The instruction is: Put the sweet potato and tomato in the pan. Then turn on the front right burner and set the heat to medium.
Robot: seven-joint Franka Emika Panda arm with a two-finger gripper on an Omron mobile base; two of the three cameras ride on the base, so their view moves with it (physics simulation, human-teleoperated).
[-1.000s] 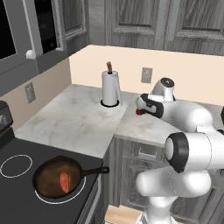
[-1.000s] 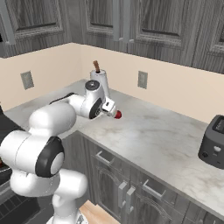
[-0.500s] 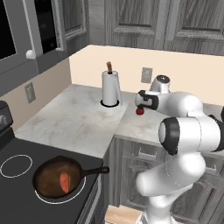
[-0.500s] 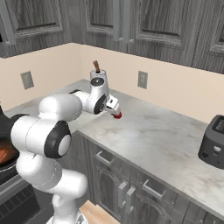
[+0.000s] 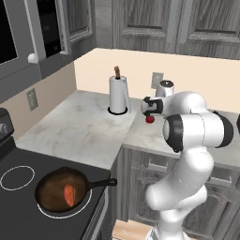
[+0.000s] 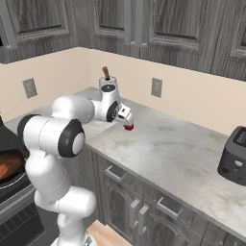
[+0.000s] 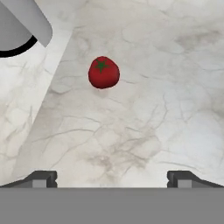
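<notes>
The tomato (image 5: 150, 119) (image 6: 129, 127) (image 7: 103, 72), a glossy red ball with a green stem, lies on the marble counter right of the paper towel holder. My gripper (image 5: 149, 110) (image 6: 126, 118) (image 7: 111, 179) hangs just above it, open, with nothing between its fingertips. In the hand view the tomato sits ahead of the tips and a little left of centre. The dark pan (image 5: 56, 196) (image 6: 6, 168) rests on the front right burner (image 5: 79, 212), its handle pointing right. The orange-pink sweet potato (image 5: 69, 194) lies inside the pan.
A paper towel holder (image 5: 118, 96) (image 7: 19, 26) stands close to the left of the tomato. A dark toaster (image 6: 235, 156) sits far right on the counter. Another burner circle (image 5: 18, 178) lies left of the pan. Wall outlets (image 5: 156, 78) are on the backsplash.
The hand has stayed open above the tomato, shifting noticeably. The arm's elbow and upper links have swung up and in front of the cameras.
</notes>
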